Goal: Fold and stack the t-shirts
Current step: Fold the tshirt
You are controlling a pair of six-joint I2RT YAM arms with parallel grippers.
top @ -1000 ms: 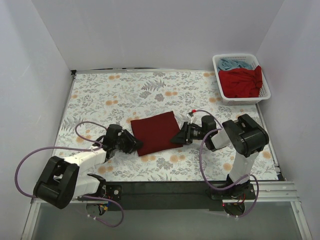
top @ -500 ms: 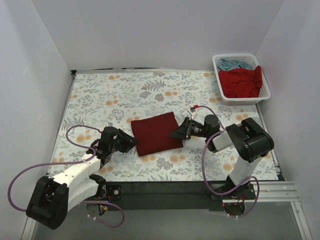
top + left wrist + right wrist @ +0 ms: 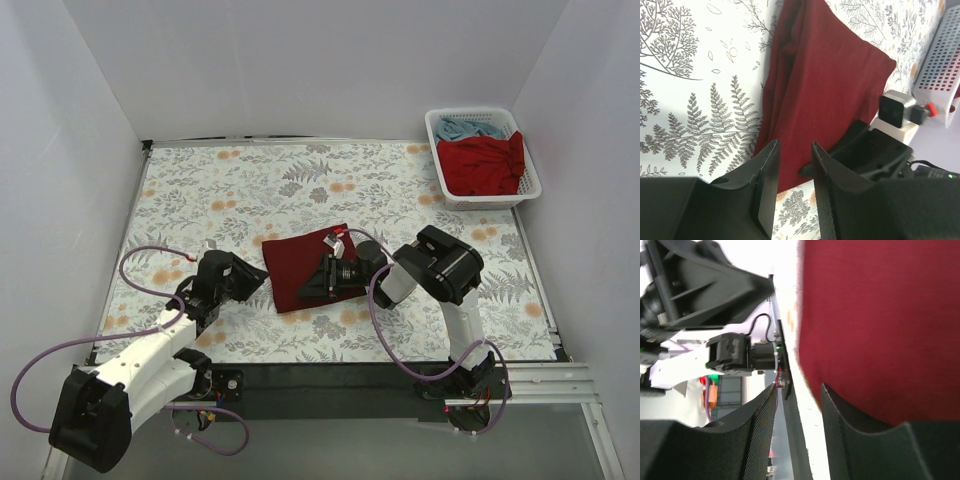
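The folded dark maroon t-shirt [image 3: 298, 262] lies flat on the floral cloth at mid-table; it also shows in the left wrist view [image 3: 825, 80] and the right wrist view [image 3: 880, 320]. My left gripper [image 3: 261, 283] is open and empty just off the shirt's left edge, jaws pointing at it [image 3: 796, 150]. My right gripper [image 3: 304, 291] is open, low over the shirt's near right part, with the shirt's edge beside one finger [image 3: 799, 390]. A brighter red t-shirt [image 3: 484, 164] and a light blue one [image 3: 467, 128] lie in the basket.
The white lattice basket [image 3: 436, 150] stands at the back right corner, also in the left wrist view [image 3: 940, 55]. The two grippers face each other closely across the shirt's left part. White walls enclose the floral table cloth [image 3: 230, 190].
My right gripper has moved left from the shirt's right edge to over its near part. My left gripper has drawn back slightly to the left. The shirt has stayed put.
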